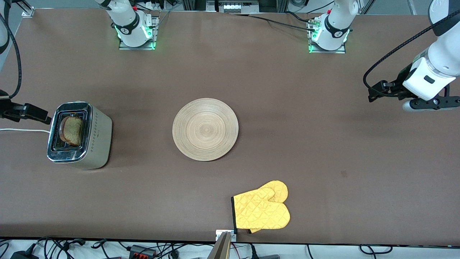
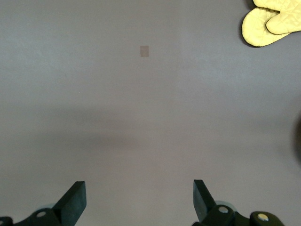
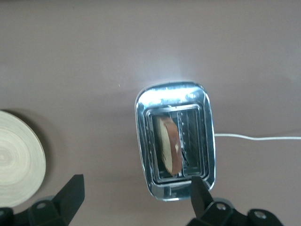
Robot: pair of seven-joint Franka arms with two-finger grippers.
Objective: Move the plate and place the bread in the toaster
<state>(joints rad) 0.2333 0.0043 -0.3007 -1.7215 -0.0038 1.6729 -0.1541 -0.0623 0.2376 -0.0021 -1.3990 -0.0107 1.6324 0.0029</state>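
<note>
we're looking at the bread (image 1: 72,130) standing in one slot of the toaster (image 1: 78,135), which sits close to the worktop (image 1: 323,144) edge at the right arm's end. the slice leans a little, crust up, still proud of the chrome top. the plate (image 1: 205,129) rests empty in the middle of the worktop, well apart from the toaster.

our right gripper (image 3: 136,197) hangs over the toaster, fingers spread wide, nothing in them. our left gripper (image 2: 139,200) waits over bare worktop near the left arm's end edge, also wide and empty.

by our reading the job is all but done. what's left is to make sure the slice is seated; if we nudge it, we'd come straight down on the crust with a light touch, keeping the fingers clear of the slot walls so we don't shove the toaster or drag its white cord (image 1: 21,130).

textures now: the toaster's top is mirror-bright chrome around dark slots, its side a matte beige. the bread looks soft and porous with a darker rim. the plate is flat pale wood with ring grain, smooth, low-edged. a quilted yellow oven mitt (image 1: 262,208) lies near the front edge of the worktop.
</note>
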